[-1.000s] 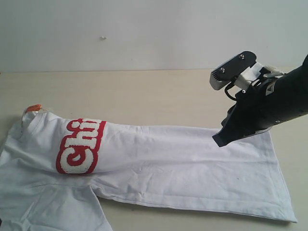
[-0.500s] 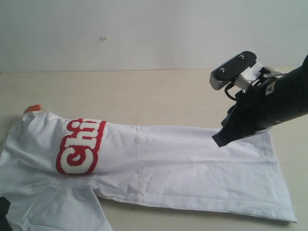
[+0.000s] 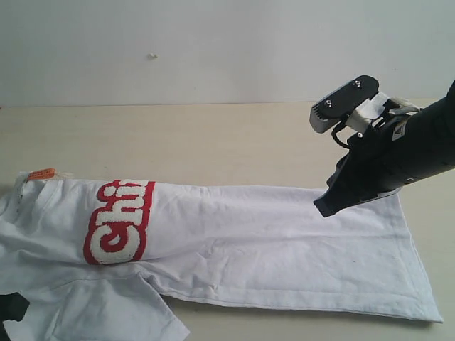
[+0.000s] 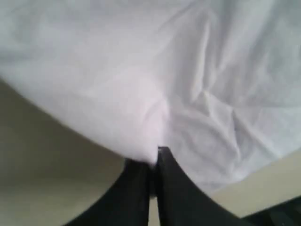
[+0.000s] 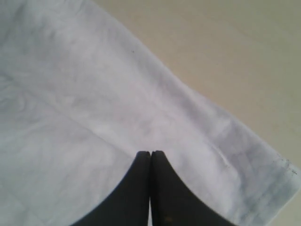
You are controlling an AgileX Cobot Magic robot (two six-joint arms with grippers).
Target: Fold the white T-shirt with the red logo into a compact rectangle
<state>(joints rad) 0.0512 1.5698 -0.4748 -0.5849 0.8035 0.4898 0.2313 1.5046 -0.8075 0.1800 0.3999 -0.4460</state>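
Note:
The white T-shirt (image 3: 270, 241) lies lengthwise across the table, folded along its length, collar end at the left. The red logo (image 3: 117, 224) shows only "Chi" beside the fold. An orange tag (image 3: 41, 172) sticks out at the neck. My left gripper (image 3: 11, 309) sits at the bottom left corner, mostly cut off. In the left wrist view the left gripper (image 4: 154, 165) is shut on a bunched edge of the T-shirt (image 4: 141, 70). My right gripper (image 3: 325, 207) hovers over the hem end. It (image 5: 150, 154) is shut and holds nothing, with the T-shirt (image 5: 94, 103) below it.
The beige table (image 3: 213, 142) runs back to a pale wall (image 3: 213, 50). The shirt's hem corner (image 3: 426, 312) reaches close to the table's front right. The right arm's black body (image 3: 412, 149) hangs over the right side.
The left gripper has come into view at the bottom left. The collar end has been drawn left and lower, so the tag shifted and the shirt lies flatter. The right arm has not moved.

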